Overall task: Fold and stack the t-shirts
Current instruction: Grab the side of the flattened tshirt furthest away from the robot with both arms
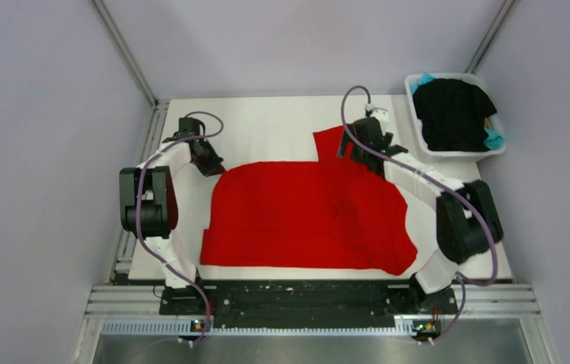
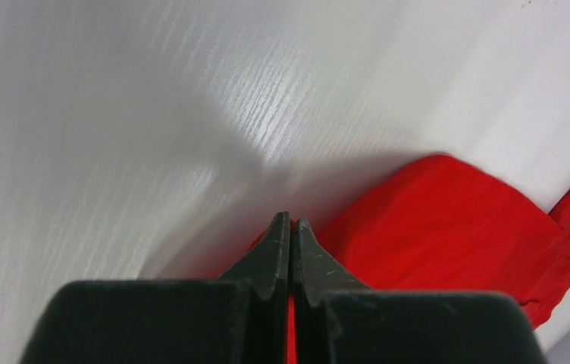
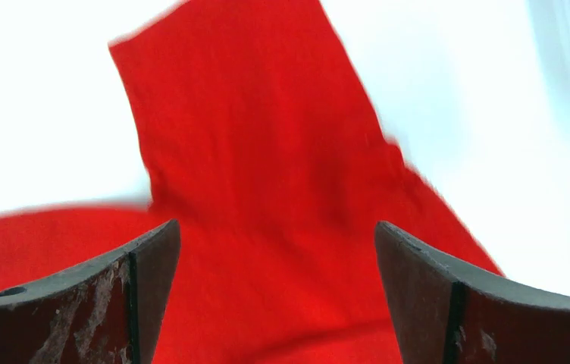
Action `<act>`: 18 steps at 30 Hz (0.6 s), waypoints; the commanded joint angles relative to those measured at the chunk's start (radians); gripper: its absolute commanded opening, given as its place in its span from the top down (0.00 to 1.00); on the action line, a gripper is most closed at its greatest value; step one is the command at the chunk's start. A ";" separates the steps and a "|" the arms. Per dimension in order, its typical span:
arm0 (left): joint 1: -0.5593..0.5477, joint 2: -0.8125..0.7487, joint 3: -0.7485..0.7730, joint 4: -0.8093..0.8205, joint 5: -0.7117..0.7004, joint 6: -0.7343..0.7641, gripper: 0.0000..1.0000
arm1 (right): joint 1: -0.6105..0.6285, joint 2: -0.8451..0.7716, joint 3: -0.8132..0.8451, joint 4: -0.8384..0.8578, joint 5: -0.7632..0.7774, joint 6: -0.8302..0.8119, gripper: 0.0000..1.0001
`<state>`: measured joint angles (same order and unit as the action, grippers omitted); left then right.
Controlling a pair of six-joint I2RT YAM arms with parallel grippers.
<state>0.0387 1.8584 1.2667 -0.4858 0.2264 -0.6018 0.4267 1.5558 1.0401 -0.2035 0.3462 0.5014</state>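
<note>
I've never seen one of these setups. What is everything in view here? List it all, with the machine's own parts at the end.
red t-shirt: 1, bright red, spread across the middle of the table, one sleeve pointing to the far side
black t-shirt: 1, black, heaped in the tub
teal t-shirt: 1, teal, only bits peeking out under the black one
tub: 1, white, far right corner
table: 1, white, under everything
arms: 2, black and white with purplish cables, left arm and right arm
left pincer: 1, black, shut at the red t-shirt's far left corner, red cloth showing between its fingers
right pincer: 1, black, open over the red sleeve
</note>
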 commanded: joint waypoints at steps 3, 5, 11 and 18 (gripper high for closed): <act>-0.003 -0.049 -0.026 0.024 -0.027 -0.016 1.00 | -0.046 0.401 0.423 0.016 0.068 -0.113 0.07; -0.003 -0.049 -0.031 0.024 -0.029 -0.019 1.00 | -0.052 0.531 0.567 -0.014 0.098 -0.139 0.07; -0.009 -0.052 -0.033 0.012 -0.065 -0.023 1.00 | -0.076 0.843 0.936 -0.090 0.083 -0.180 0.12; -0.011 -0.032 -0.009 -0.004 -0.088 -0.018 1.00 | -0.078 1.002 1.111 -0.110 0.071 -0.197 0.14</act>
<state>0.0334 1.8565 1.2385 -0.4892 0.1608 -0.6197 0.3546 2.5111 2.0823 -0.2722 0.4084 0.3302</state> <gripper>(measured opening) 0.014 0.865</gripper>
